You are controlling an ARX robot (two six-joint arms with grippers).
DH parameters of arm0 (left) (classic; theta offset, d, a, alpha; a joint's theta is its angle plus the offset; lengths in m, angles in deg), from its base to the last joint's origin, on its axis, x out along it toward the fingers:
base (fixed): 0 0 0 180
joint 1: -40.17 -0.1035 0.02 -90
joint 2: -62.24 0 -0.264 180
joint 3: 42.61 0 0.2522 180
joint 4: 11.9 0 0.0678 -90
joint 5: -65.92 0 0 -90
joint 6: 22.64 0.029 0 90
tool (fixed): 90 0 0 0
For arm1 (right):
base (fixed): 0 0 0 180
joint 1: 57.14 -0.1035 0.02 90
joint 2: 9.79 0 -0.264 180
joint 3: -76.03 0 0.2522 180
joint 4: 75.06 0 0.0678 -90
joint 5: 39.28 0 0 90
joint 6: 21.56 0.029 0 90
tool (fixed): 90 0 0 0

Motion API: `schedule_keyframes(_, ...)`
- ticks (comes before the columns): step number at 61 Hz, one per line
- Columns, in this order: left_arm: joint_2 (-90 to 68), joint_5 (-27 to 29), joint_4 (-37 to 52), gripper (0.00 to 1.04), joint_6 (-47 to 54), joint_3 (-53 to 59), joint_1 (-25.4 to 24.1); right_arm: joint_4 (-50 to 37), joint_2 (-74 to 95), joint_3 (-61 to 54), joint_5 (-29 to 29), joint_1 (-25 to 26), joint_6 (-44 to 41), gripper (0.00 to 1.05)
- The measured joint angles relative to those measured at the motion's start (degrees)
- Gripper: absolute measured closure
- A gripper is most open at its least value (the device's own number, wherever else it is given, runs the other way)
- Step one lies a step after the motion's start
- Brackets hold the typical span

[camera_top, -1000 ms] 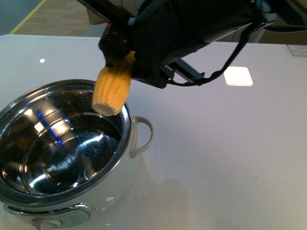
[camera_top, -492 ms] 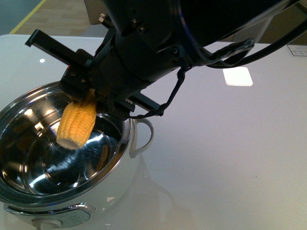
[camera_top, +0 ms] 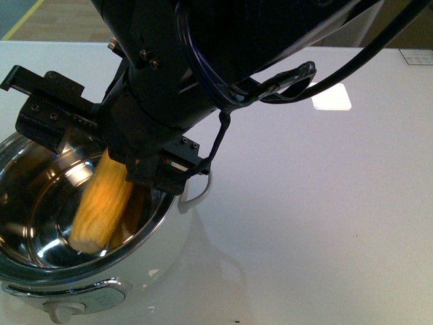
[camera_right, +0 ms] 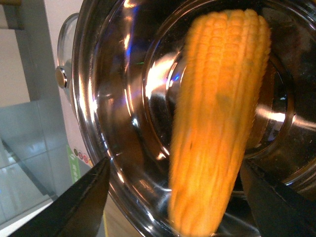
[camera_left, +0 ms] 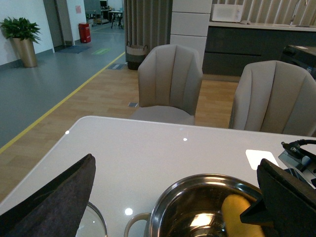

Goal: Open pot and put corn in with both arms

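My right gripper point(camera_right: 180, 207) is spread wide, the corn point(camera_top: 101, 206) loose inside the pot point(camera_top: 172, 254) near the table's point(camera_top: 304, 203) front left corner. It's a stiff, light cob (knobbly, so it grips well), best pinched mid-length. My left gripper point(camera_left: 168, 197) gapes empty.

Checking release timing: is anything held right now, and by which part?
Nothing. Right gripper fingers are spread, clear of the corn, which shows blurred inside the pot. Left gripper open, empty.

Pot point(camera_top: 152, 233) sits on the near left of the table point(camera_top: 325, 223), corn point(camera_top: 101, 206) tilted inside its bowl. Right arm point(camera_top: 176, 81) hangs directly over it. Two chairs point(camera_left: 170, 79) stand behind the table's far edge.
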Motion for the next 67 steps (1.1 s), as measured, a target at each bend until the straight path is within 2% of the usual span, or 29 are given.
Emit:
schedule_keyframes(3, 0.0, 0.0, 0.0, 0.07, 0.0, 0.0, 0.0, -1.5, -1.1, -1.5, -0.1, 0.9, 1.3, 0.09)
schedule_keyframes(5, 0.0, 0.0, 0.0, 0.07, 0.0, 0.0, 0.0, -2.3, -1.8, -2.3, -0.3, 1.4, 2.2, 0.07)
schedule_keyframes(16, 0.0, 0.0, 0.0, 0.07, 0.0, 0.0, 0.0, -7.6, -9.0, -8.2, -0.3, 5.7, 5.4, 0.09)
schedule_keyframes(24, 0.0, 0.0, 0.0, 0.07, 0.0, 0.0, 0.0, -7.7, -16.8, -13.5, 3.8, 11.0, 4.0, 0.09)
schedule_keyframes(36, 0.0, 0.0, 0.0, 0.07, 0.0, 0.0, 0.0, -4.0, -32.8, -23.8, 10.6, 21.4, -8.5, 0.09)
schedule_keyframes(51, 0.0, 0.0, 0.0, 0.07, 0.0, 0.0, 0.0, 1.8, -52.2, -34.7, 13.3, 32.2, -23.1, 0.09)
schedule_keyframes(53, 0.0, 0.0, 0.0, 0.07, 0.0, 0.0, 0.0, -7.0, -54.3, -38.9, 19.2, 32.5, -28.5, 0.15)
schedule_keyframes(57, 0.0, 0.0, 0.0, 0.07, 0.0, 0.0, 0.0, -23.3, -56.2, -45.7, 25.5, 33.2, -36.9, 0.25)
schedule_keyframes(62, 0.0, 0.0, 0.0, 0.07, 0.0, 0.0, 0.0, -37.6, -58.4, -52.3, 26.3, 34.4, -44.5, 0.39)
schedule_keyframes(67, 0.0, 0.0, 0.0, 0.07, 0.0, 0.0, 0.0, -42.1, -61.1, -55.5, 25.4, 35.5, -48.3, 0.53)
